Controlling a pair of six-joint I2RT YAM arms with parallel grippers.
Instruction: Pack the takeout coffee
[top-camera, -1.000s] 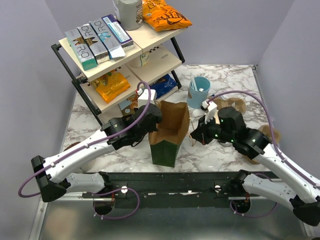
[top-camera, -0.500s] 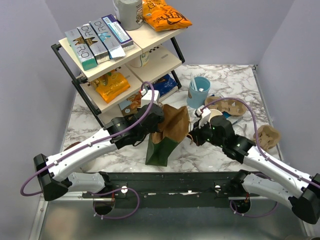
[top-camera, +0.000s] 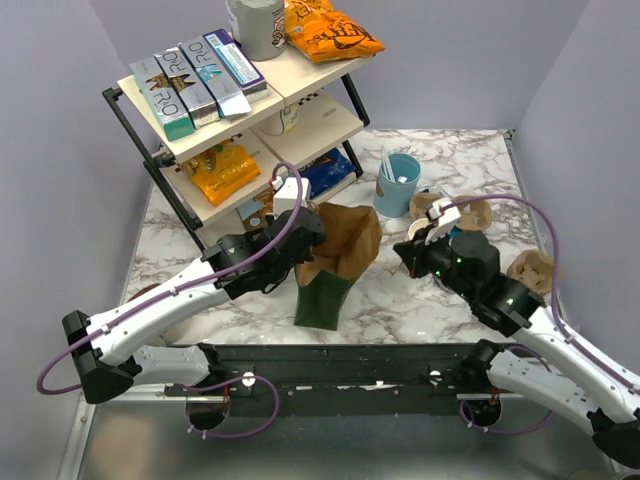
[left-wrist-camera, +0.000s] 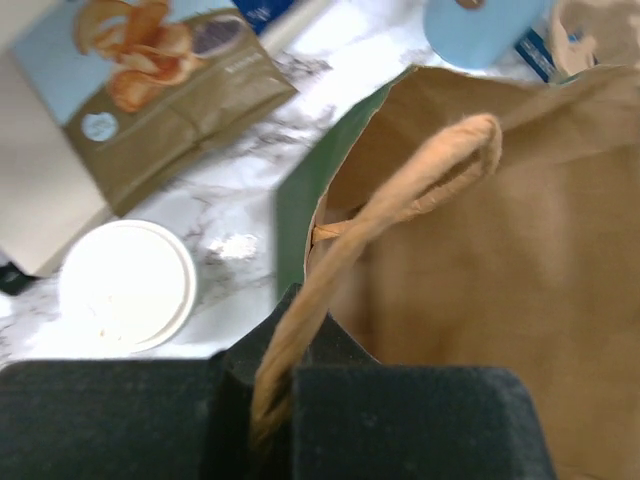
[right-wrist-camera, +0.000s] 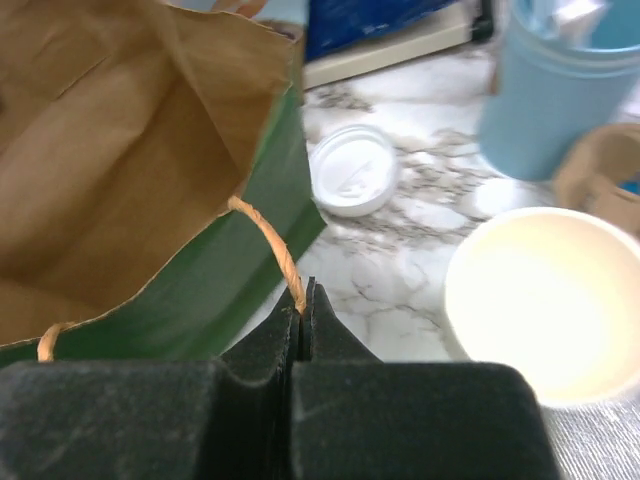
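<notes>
The takeout coffee, a cup with a round white lid, stands on the marble beside the bag in the left wrist view (left-wrist-camera: 125, 285) and beyond the bag in the right wrist view (right-wrist-camera: 352, 170). I cannot make it out in the top view. A green paper bag (top-camera: 328, 285) with a brown inside stands open between the arms. My left gripper (top-camera: 305, 238) is shut on one twine handle (left-wrist-camera: 400, 190). My right gripper (top-camera: 408, 255) is shut on the other handle (right-wrist-camera: 268, 235), to the right of the bag.
A light blue cup (top-camera: 398, 183) with white sticks stands behind the bag. An open lidless cream cup (right-wrist-camera: 540, 300) is close to my right gripper. Cardboard carriers (top-camera: 530, 268) lie at the right. A black shelf rack (top-camera: 225, 110) with snacks stands at the back left.
My right gripper has drawn back to the right and up with its handle. The bag has tilted and shifted. My left gripper keeps hold of its handle.
</notes>
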